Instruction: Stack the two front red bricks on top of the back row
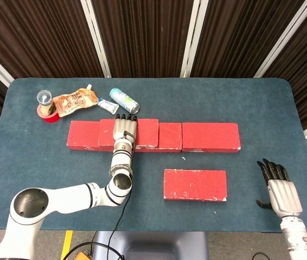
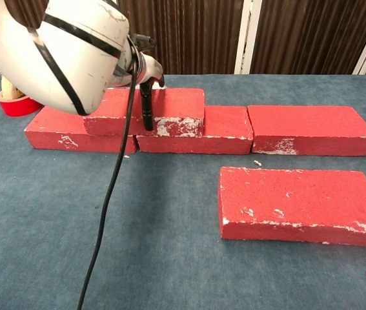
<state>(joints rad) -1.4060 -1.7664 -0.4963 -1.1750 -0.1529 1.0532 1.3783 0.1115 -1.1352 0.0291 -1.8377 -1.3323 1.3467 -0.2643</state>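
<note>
Three red bricks form the back row: left (image 1: 83, 135), middle (image 1: 170, 138), right (image 1: 210, 136). A further red brick (image 1: 147, 130) (image 2: 179, 106) lies on top, across the left and middle ones. My left hand (image 1: 124, 130) (image 2: 145, 74) lies over this top brick and is open, its fingers reaching the far edge and a dark thumb (image 2: 146, 111) on the front face. One red brick (image 1: 195, 184) (image 2: 299, 203) lies alone in front, flat on the table. My right hand (image 1: 279, 190) is at the table's front right, holding nothing, fingers apart.
At the back left are a red tape roll (image 1: 47, 115) (image 2: 13, 103) with a small container (image 1: 44, 98) on it, an orange pouch (image 1: 74, 101), a small tube (image 1: 108, 105) and a lying can (image 1: 124, 100). My left arm's cable (image 2: 108, 200) hangs across the chest view.
</note>
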